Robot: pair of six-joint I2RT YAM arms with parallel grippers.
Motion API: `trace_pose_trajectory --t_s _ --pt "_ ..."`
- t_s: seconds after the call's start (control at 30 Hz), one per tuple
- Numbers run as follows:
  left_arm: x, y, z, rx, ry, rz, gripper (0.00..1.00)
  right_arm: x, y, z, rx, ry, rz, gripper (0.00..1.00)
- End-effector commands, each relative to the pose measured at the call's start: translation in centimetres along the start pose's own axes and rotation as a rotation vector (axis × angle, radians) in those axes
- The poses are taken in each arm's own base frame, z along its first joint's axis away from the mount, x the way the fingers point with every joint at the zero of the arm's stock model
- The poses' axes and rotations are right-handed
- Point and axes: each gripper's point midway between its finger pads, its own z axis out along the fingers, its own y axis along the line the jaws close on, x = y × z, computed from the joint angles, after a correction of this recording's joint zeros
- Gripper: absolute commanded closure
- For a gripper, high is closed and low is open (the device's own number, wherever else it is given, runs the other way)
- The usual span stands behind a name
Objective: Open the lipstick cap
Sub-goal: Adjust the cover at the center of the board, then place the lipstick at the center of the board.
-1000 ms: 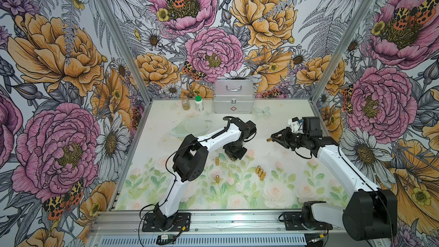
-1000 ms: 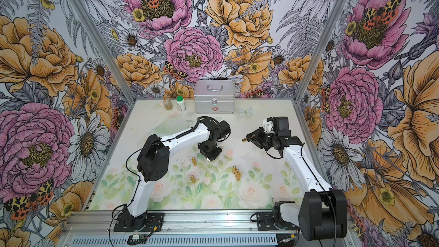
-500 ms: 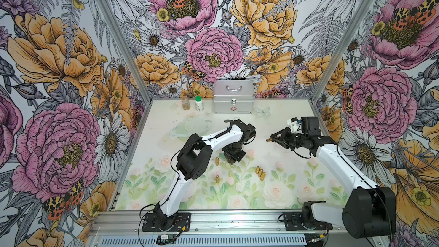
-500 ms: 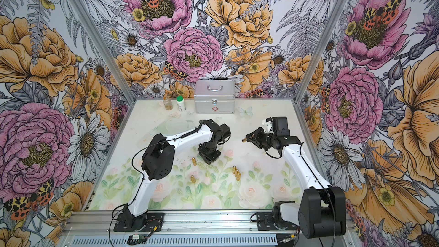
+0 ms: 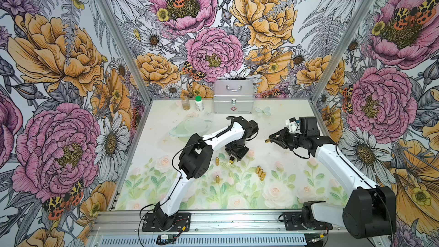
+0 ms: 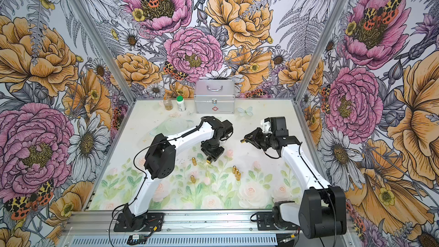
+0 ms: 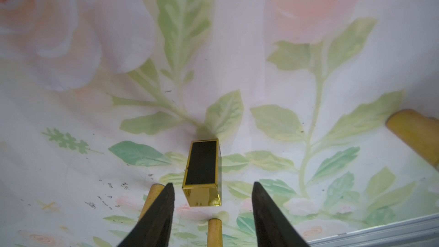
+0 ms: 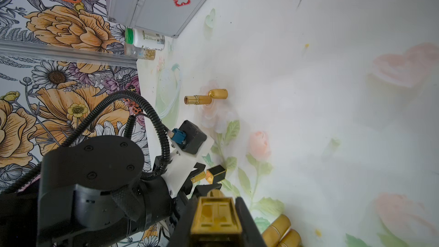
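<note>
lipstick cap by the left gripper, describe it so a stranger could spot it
From the silver first-aid case at the back of the table, come forward to the left gripper pointing down. Between its open fingers is the lipstick cap: a square tube with black panels and gold edges, while the lipsticks nearby are round and all gold.

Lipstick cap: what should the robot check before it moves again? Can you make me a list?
1. Is the cap off the lipstick: ok, they are apart.
2. Is the left gripper free of the cap: ok, jaws open, not touching it.
3. Is the cap lying steady on the table: cannot tell.
4. Is the right gripper shut on the lipstick: ok.
5. Is there room around the left gripper: not ok, gold tubes lie close by.
</note>
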Motion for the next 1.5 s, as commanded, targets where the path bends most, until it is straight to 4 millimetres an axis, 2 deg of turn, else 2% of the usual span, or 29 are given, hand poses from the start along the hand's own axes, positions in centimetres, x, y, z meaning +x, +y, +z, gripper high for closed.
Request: trace_pose_trajectory --t_s 0.0,0.23,0.37,0.4,0.6,0.7,0.87,0.9,1.07,1.3,1.47 --pt "-0.5 1.1 -4.6 -0.007 -0.135 -0.036 0.45 -0.8 1.7 0.4 -0.049 -0.015 0.008 0.79" --pt "-0.8 1.6 -9.6 0.013 -0.372 -0.042 0.45 -0.8 4.3 1.0 -0.112 -0.009 0.030 0.79" --pt "-1.2 2.0 -11.5 0.068 -0.527 -0.044 0.45 -0.8 5.6 1.1 -0.163 -0.009 0.070 0.79" --pt "-1.1 2.1 -13.1 0.102 -0.603 -0.048 0.45 -0.9 6.0 1.1 -0.179 -0.011 0.074 0.79" --pt "-2.2 0.5 -16.7 0.328 -0.883 0.048 0.44 -0.8 8.2 1.0 -0.252 0.000 0.111 0.78" --pt "-2.7 -0.4 -17.7 0.439 -1.013 0.118 0.41 -0.5 9.4 1.1 -0.301 0.025 0.137 0.78" --pt "-3.7 -0.5 -20.3 0.618 -1.205 0.153 0.38 -0.4 11.1 1.0 -0.426 0.046 0.200 0.78" --pt "-3.8 -0.6 -20.7 0.635 -1.245 0.163 0.35 -0.3 11.5 1.0 -0.439 0.053 0.195 0.78" --pt "-3.5 -2.3 -20.7 0.673 -1.281 0.228 0.34 0.2 11.5 0.9 -0.439 0.056 0.205 0.78" --pt "-3.8 -1.6 -21.0 0.712 -1.339 0.206 0.34 0.5 12.1 0.6 -0.461 0.063 0.209 0.77" --pt "-4.5 -2.0 -22.0 0.734 -1.358 0.225 0.34 0.7 12.5 0.6 -0.474 0.075 0.216 0.77"
